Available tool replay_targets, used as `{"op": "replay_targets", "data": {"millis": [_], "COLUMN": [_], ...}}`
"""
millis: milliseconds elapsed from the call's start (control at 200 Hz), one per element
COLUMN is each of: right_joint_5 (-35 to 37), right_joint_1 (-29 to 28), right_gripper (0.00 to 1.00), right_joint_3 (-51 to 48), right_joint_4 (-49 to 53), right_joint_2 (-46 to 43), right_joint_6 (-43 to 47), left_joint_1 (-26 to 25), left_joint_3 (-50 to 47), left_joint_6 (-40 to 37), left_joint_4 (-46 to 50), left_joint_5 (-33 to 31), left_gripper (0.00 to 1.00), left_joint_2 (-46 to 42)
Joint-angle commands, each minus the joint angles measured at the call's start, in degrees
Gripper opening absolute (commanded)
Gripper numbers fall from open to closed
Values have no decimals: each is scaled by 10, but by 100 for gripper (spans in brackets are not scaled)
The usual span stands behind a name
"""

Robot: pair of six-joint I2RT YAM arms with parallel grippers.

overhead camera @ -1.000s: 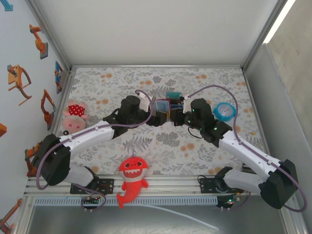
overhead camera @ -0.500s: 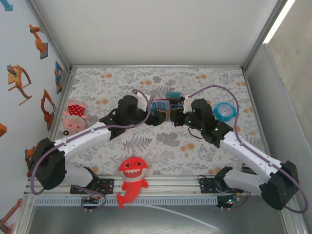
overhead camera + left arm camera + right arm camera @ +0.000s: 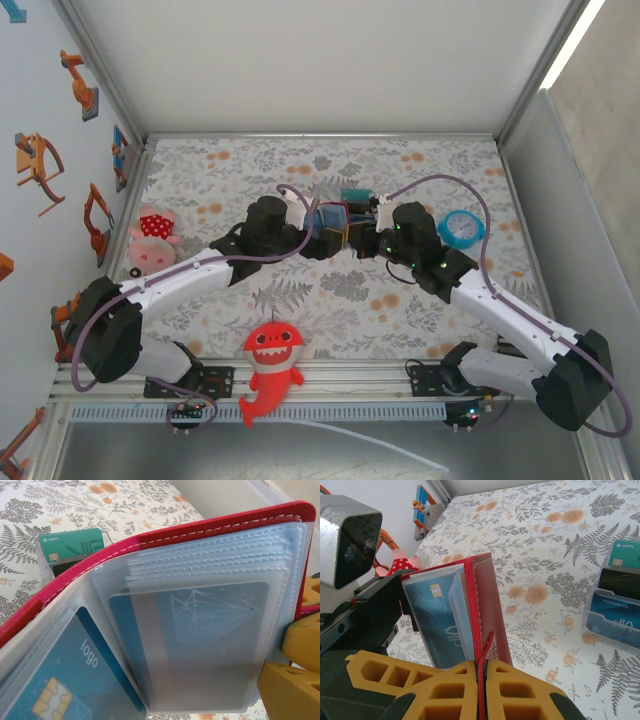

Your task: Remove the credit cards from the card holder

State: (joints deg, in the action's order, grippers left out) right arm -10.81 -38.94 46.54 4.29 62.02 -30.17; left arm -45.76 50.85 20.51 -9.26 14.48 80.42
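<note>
Card holder (image 3: pixel 330 222) is seen from above, held over the floral tablecloth (image 3: pixel 420 170) between the left gripper (image 3: pixel 312 240) and the right gripper (image 3: pixel 364 240), probably so its sleeves can be reached. White walls enclose the table.

At the left wrist, the card holder is spread open close before the lens, with credit cards (image 3: pixel 210 622) tucked in clear sleeves. This gripper is open.

At the right wrist, yellow fingers (image 3: pixel 445 680) are pressed together on the strap tab (image 3: pixel 487 647), steadying the card holder upright just ahead. A clear card stand (image 3: pixel 615 600) sits further right.
</note>
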Motion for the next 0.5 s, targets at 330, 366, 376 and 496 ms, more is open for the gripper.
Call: {"op": "replay_targets", "data": {"millis": [330,366,376,496], "right_joint_5": [-4,-5,-5,-8], "right_joint_1": [-7,-7,-7,-8], "right_gripper": [0,0,0,0], "right_joint_3": [15,15,15,15], "right_joint_4": [-33,-34,-35,-36], "right_joint_2": [-1,-3,-3,-7], "right_joint_6": [-11,-12,-11,-13], "left_joint_1": [-3,-3,-3,-3], "left_joint_3": [-4,-4,-4,-4], "left_joint_6": [-1,-1,0,8], "left_joint_4": [-41,-39,-38,-35], "left_joint_5": [41,38,37,16], "left_gripper": [97,97,97,97], "left_joint_2": [0,1,2,7]}}
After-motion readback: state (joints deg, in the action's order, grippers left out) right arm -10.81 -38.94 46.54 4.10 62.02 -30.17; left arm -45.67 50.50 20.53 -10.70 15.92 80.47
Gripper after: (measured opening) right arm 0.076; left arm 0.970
